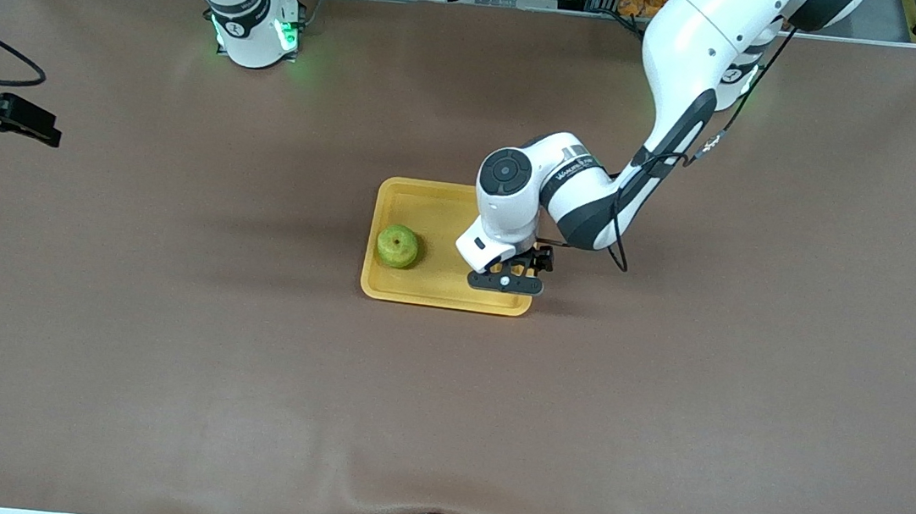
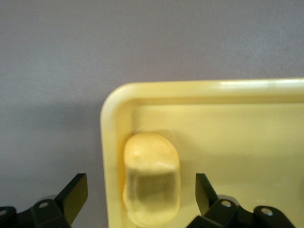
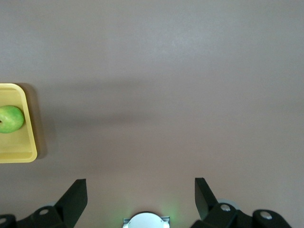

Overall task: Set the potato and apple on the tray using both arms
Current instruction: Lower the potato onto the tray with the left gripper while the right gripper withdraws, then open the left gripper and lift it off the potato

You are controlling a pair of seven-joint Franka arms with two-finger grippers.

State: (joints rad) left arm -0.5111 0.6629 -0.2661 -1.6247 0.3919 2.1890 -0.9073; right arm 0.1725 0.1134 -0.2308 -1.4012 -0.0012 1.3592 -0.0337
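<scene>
The yellow-orange tray (image 1: 438, 204) lies mid-table. The green apple (image 1: 398, 246) sits in it, toward the right arm's end. My left gripper (image 1: 506, 283) is low over the tray's corner nearest the front camera at the left arm's end and hides the potato there. In the left wrist view the potato (image 2: 152, 178) lies in that tray corner (image 2: 237, 123) between the open fingers (image 2: 140, 194), with a gap on each side. My right gripper (image 1: 37, 129) waits open and empty above the table's right-arm end. Its wrist view (image 3: 140, 194) shows bare table, with the tray (image 3: 19, 152) and apple (image 3: 10, 118) at the edge.
The brown table cloth (image 1: 663, 415) has a fold at its edge nearest the front camera (image 1: 432, 505). The right arm's green-lit base (image 1: 256, 31) stands at the table's robot side and shows under its gripper in the right wrist view (image 3: 146, 221).
</scene>
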